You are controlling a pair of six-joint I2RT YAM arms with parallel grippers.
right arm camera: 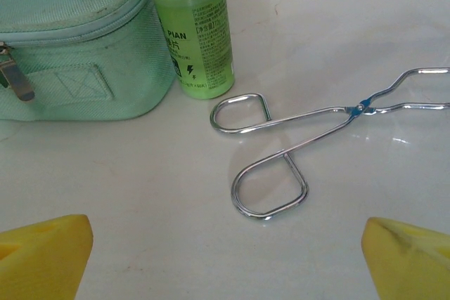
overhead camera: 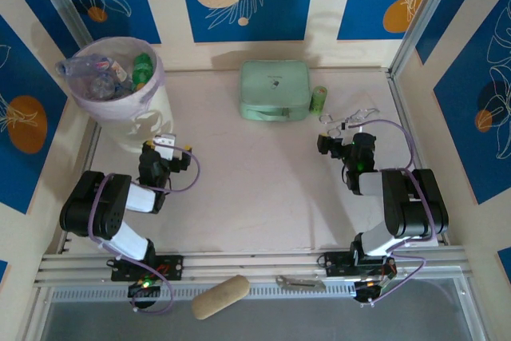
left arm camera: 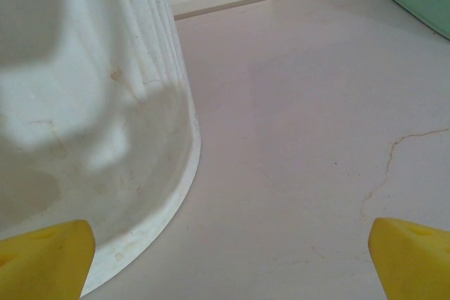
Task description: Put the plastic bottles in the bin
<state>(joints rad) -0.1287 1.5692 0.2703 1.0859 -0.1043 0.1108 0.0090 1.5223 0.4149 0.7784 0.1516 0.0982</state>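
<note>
The pale table (overhead camera: 263, 197) carried the bin (overhead camera: 120, 117) at its far left, with its lilac bag folded over the rim and several plastic bottles (overhead camera: 120, 71) already inside, clear ones and a green one. The mint-green zip case (overhead camera: 275, 91) lay at far centre. The left gripper (left arm camera: 225, 258) hung low beside the bin's ribbed wall (left arm camera: 91, 103), its yellow fingertips (left arm camera: 49, 251) spread wide with nothing between them. The right gripper (right arm camera: 225, 258) was equally wide apart and empty, facing the wire tongs (right arm camera: 302, 145). One green bottle (right arm camera: 200, 33) stood upright on the table, close against the case's (right arm camera: 77, 47) right end and well apart from the bin.
</note>
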